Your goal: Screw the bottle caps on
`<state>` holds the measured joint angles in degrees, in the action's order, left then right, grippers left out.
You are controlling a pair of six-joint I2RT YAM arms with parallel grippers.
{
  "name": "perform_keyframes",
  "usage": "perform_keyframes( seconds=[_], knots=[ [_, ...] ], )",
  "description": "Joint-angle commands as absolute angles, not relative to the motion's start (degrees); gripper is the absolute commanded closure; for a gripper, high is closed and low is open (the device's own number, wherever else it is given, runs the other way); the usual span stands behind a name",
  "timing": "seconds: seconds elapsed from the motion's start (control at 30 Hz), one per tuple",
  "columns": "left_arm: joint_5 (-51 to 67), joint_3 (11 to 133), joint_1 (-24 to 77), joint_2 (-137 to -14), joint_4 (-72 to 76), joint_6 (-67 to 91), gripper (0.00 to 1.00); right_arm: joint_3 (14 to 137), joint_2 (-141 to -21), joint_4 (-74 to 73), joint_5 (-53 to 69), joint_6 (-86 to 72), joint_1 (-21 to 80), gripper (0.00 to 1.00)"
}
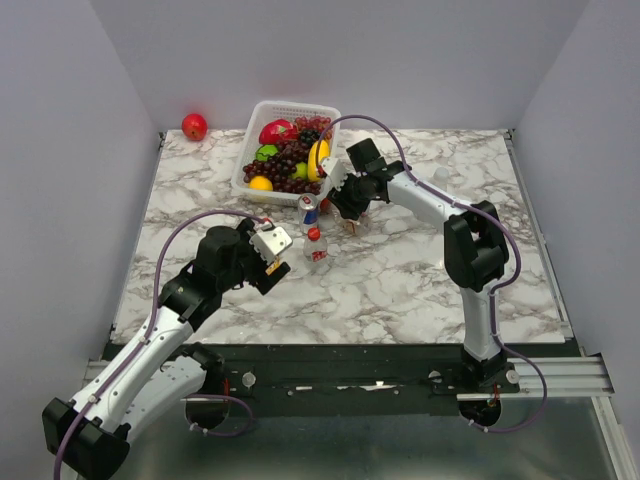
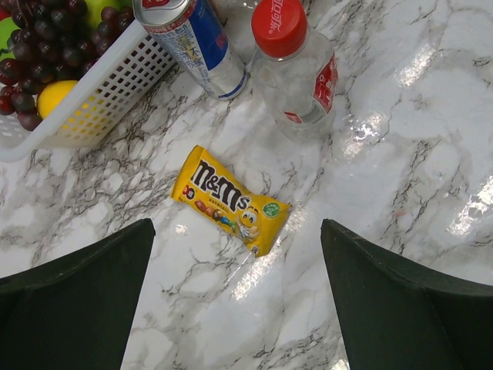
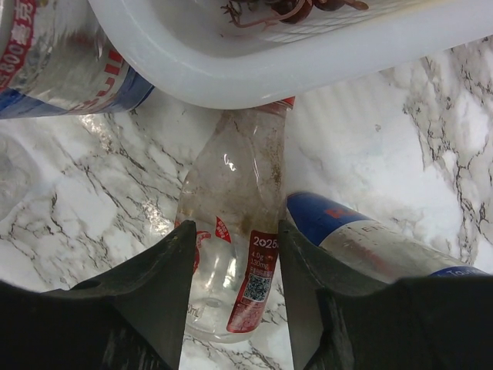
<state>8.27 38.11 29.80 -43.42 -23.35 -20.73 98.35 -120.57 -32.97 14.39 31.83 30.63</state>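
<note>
A short clear bottle (image 3: 231,177) with a red label lies between the fingers of my right gripper (image 3: 235,231), which are part open around it near the base. Its neck points at the white basket, and a bit of red shows at the neck (image 3: 286,101). From the top view this gripper (image 1: 335,200) sits just in front of the basket. A second short bottle (image 2: 302,77) stands upright with a red cap (image 2: 279,25) on it, also visible from above (image 1: 315,250). My left gripper (image 2: 239,293) hangs open over bare marble, short of that bottle (image 1: 280,258).
A white basket (image 1: 250,150) of grapes and fruit stands at the back. A silver-blue can (image 2: 192,42) stands beside the capped bottle. Another blue and silver can (image 3: 370,247) lies against my right finger. A yellow M&M's bag (image 2: 231,200) lies ahead of the left gripper. A red apple (image 1: 194,126) sits far left.
</note>
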Motion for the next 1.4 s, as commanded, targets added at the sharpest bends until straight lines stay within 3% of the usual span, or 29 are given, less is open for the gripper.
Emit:
perform_keyframes(
  seconds=[0.0, 0.53, 0.83, 1.17, 1.37],
  knots=[
    [10.19, 38.85, 29.18, -43.86, -23.38, -20.30, 0.01, 98.17, -122.08, -34.45, 14.15, 31.99, 30.15, 0.46],
    [10.46, 39.02, 29.18, -44.21, -23.29, -20.04, 0.01, 96.86, -123.84, -33.93, 10.98, 30.76, 29.71, 0.37],
    [10.81, 38.76, 29.18, -44.03, -22.94, -19.60, 0.02, 95.45, -120.41, -34.89, 15.20, 31.38, 29.71, 0.75],
    [10.81, 48.75, 29.27, -47.54, -19.51, -12.84, 0.01, 87.90, -106.45, -37.62, 17.75, 28.39, 29.36, 0.89],
    [20.65, 60.36, 29.79, -55.62, -18.47, -5.90, 0.01, 87.62, -95.74, -38.93, 21.27, 24.79, 28.65, 0.92]
  ],
)
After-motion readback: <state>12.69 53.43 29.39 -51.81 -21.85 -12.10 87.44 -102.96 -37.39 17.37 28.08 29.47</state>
